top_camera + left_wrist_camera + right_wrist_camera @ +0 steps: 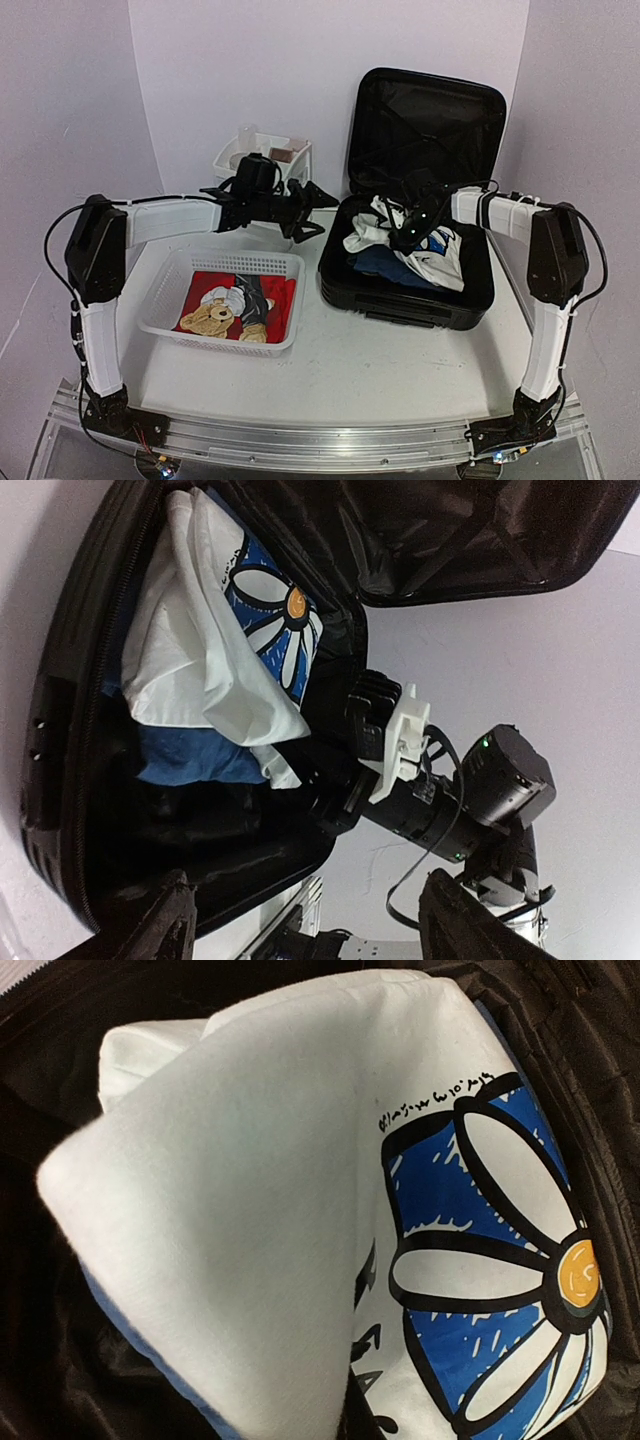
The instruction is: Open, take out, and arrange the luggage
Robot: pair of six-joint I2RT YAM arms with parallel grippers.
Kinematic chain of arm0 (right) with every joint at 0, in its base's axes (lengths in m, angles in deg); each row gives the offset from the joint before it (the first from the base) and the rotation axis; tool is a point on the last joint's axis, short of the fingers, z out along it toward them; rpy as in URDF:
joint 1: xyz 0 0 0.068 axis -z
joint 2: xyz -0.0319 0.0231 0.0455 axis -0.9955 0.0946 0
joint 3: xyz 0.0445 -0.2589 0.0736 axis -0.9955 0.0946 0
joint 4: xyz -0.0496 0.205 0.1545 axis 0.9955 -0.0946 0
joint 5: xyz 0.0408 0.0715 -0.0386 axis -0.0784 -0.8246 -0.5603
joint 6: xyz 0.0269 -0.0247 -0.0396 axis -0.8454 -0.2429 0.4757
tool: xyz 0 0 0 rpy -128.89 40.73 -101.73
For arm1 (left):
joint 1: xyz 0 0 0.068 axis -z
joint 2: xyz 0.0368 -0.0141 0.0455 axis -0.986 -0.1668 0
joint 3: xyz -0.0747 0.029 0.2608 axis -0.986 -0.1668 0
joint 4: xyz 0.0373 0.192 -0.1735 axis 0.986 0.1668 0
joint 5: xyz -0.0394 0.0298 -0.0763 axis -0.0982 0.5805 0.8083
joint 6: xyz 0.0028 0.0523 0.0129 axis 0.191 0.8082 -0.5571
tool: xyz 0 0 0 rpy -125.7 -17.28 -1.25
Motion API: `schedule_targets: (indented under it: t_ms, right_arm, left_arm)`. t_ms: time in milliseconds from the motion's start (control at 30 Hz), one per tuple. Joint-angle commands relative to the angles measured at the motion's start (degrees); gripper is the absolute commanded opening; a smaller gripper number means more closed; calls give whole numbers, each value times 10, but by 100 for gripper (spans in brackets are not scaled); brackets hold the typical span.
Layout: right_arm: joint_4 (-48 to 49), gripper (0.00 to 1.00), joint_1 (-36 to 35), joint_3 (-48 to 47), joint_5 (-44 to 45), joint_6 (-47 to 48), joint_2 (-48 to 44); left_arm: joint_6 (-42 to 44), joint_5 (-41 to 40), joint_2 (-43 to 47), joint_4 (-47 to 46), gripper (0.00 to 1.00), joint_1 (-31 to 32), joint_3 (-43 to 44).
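The luggage, a black hard-shell suitcase [405, 305], lies open at the right with its lid [425, 120] standing up at the back. Inside lie a white shirt with a blue flower print [447, 265] and a blue garment [385, 262]. My right gripper [408, 235] is inside the case, shut on a raised fold of the white shirt [250, 1190], which hides its fingers in the right wrist view. My left gripper [318, 213] is wide open and empty, in the air just left of the suitcase [60, 730]. The left wrist view shows the shirt [200, 660] and right gripper [325, 800].
A white mesh basket [225, 262] at the left front holds a red garment with a teddy bear print [235, 305]. A small white drawer unit [265, 155] stands behind the left arm. Walls close in on three sides.
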Motion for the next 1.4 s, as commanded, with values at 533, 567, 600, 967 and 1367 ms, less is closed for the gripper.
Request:
schedule_targets:
  t_ms: [533, 567, 600, 967, 1367]
  right_arm:
    - [57, 0, 31, 20, -92, -17, -61]
    - [57, 0, 32, 21, -94, -17, -62]
    - [58, 0, 32, 22, -95, -17, -64]
    - [94, 0, 45, 32, -116, -51, -74]
    - [100, 0, 51, 44, -153, -47, -84]
  left_arm:
    - [-170, -152, -264, 133, 100, 56, 345]
    - [-179, -155, -272, 142, 100, 58, 360]
    - [-189, -160, -277, 151, 100, 59, 369]
    - [-201, -249, -226, 231, 99, 90, 334]
    - [-231, -206, -329, 142, 100, 86, 448]
